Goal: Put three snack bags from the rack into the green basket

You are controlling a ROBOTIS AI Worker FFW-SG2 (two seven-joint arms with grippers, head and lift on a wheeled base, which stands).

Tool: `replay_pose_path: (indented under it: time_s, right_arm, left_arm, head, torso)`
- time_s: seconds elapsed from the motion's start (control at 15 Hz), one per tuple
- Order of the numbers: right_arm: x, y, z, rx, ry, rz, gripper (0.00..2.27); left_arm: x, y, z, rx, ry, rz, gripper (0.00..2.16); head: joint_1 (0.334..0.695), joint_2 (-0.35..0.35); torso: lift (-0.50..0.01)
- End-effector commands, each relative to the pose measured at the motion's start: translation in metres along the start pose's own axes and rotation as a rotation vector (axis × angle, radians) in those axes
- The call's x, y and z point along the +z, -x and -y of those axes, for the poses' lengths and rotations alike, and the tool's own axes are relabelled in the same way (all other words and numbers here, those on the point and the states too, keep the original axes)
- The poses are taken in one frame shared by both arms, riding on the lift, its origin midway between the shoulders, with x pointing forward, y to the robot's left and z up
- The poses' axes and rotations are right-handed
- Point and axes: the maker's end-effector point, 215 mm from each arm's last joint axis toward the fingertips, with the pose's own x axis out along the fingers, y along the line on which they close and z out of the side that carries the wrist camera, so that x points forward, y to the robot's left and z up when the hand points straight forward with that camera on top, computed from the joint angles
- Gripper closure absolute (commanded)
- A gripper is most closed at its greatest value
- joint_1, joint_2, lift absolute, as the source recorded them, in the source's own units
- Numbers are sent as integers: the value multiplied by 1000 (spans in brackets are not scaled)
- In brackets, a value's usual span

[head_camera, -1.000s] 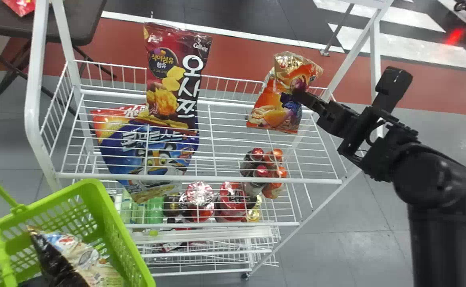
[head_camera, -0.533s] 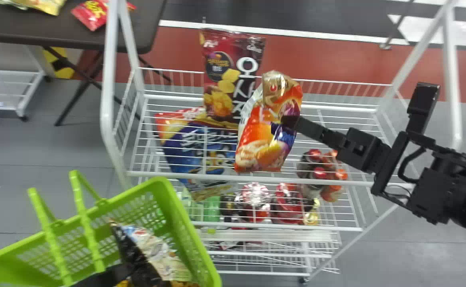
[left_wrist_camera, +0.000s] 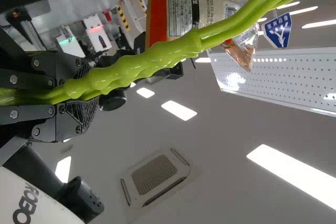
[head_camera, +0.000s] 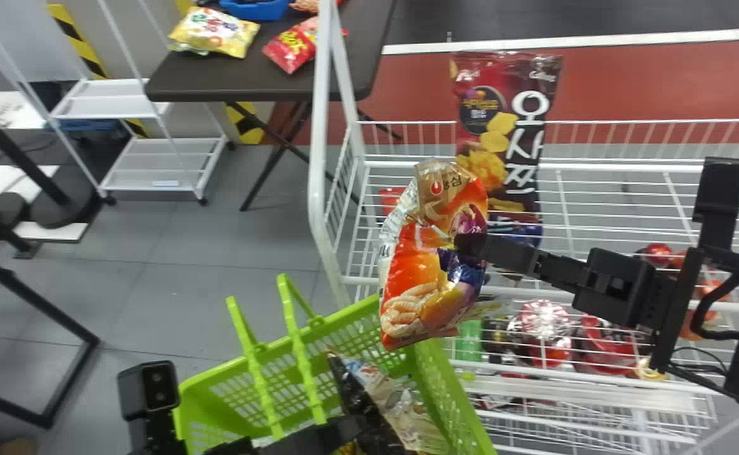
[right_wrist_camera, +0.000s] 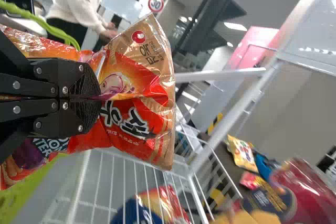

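Standing before us, a white wire rack (head_camera: 318,158) is flanking the green basket (head_camera: 455,385). An orange snack bag (head_camera: 417,272) is hanging at the basket's rack-side rim, needing a centred, low release clear of that edge. The right fingers (right_wrist_camera: 86,85) are pinching it; the left fingers (left_wrist_camera: 65,69) are clamping the basket handle (left_wrist_camera: 147,61), ideally keeping everything steady.

Two snack bags, one dark (head_camera: 482,114) and one blue (right_wrist_camera: 160,203), are held by one white rack (head_camera: 320,189). One orange bag (head_camera: 417,278) is held up near one green basket (head_camera: 450,385), where at least one black bag (head_camera: 362,401) is contained. On one table (head_camera: 186,82), far left, at least two bags, one yellow (head_camera: 213,33) and one red (head_camera: 291,47), are seen.
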Motion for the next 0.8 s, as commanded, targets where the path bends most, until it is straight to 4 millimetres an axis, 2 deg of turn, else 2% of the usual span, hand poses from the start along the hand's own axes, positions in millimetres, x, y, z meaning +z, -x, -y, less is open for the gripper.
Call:
replay_pose_path:
  time_s: [0.0,0.2,0.47,0.53,0.73]
  right_arm:
    - [-14,-17,-8,46,-40,-11,2250]
    - [-42,-36,0,64,-99,-48,2250]
    - [-70,-49,-7,93,-134,-106,2250]
    - [-74,-50,-10,97,-132,-118,2250]
    - [-67,-56,-24,105,-84,-151,2250]
  left_arm:
    - [0,-1,0,-3,1,1,2148]
    - [1,-1,0,-5,0,2,2148]
    - [2,-1,-2,-3,2,4,2145]
    - [2,-1,-3,-2,0,3,2145]
    - [-1,-4,-6,-1,7,-3,2145]
  head:
    - [695,266]
    - [695,320]
    - [695,350]
    - [695,350]
    - [695,350]
  torso:
    - [0]
    - [0]
    - [0]
    - [0]
    - [0]
